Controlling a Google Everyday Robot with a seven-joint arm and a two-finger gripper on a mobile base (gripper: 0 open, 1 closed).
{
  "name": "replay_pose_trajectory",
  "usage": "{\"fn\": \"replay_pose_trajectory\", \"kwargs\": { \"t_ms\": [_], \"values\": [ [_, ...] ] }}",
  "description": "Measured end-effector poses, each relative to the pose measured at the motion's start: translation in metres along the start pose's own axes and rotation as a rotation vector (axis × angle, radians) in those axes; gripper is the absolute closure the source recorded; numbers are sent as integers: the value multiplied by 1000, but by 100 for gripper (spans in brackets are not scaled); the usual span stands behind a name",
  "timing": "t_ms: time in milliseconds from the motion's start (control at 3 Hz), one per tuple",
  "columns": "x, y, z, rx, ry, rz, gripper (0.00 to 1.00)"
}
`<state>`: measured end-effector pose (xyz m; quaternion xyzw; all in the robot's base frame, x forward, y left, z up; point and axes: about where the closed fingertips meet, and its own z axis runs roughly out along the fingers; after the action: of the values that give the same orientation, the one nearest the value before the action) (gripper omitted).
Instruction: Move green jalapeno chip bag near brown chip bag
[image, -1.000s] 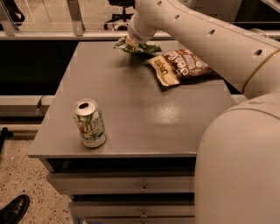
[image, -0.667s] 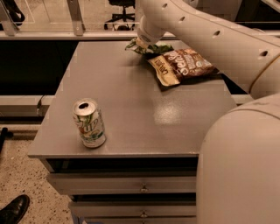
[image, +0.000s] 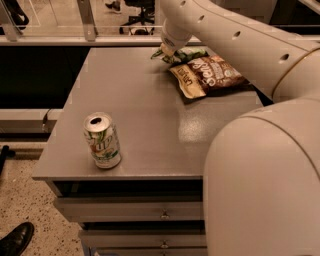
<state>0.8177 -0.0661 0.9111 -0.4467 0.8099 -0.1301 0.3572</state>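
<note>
The gripper (image: 167, 49) sits at the far edge of the gray table (image: 145, 125), at the end of the white arm (image: 235, 35) that reaches in from the right side of the view. It is right against the left end of the green jalapeno chip bag (image: 187, 53), touching it. From this angle I cannot tell whether the gripper is clamped on the bag or only resting against it.

The green jalapeno chip bag is crinkled and low over the back of the tabletop. It lies just beside the brown chip bag (image: 210, 75), at that bag's far left corner, and the 2 bags seem to touch or overlap slightly there. The brown chip bag lies flat on the table with its white lettering facing up, toward the right rear of the surface.

1 green-and-white soda can (image: 102, 141) stands upright near the front left corner of the table, well apart from both bags. Its top is opened.

Below the tabletop, 2 drawers (image: 130, 212) show at the front. The robot's white body (image: 265, 185) fills the lower right. A black shoe (image: 15, 240) is on the speckled floor at the lower left.
</note>
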Motion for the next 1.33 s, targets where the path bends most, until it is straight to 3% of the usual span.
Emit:
{"fn": "replay_pose_trajectory", "kwargs": {
  "t_ms": [667, 1000, 1333],
  "values": [
    [-12, 3, 0, -27, -28, 5, 4],
    [-9, 0, -19, -26, -75, 9, 0],
    [9, 3, -58, -30, -184, 11, 0]
  ]
}}
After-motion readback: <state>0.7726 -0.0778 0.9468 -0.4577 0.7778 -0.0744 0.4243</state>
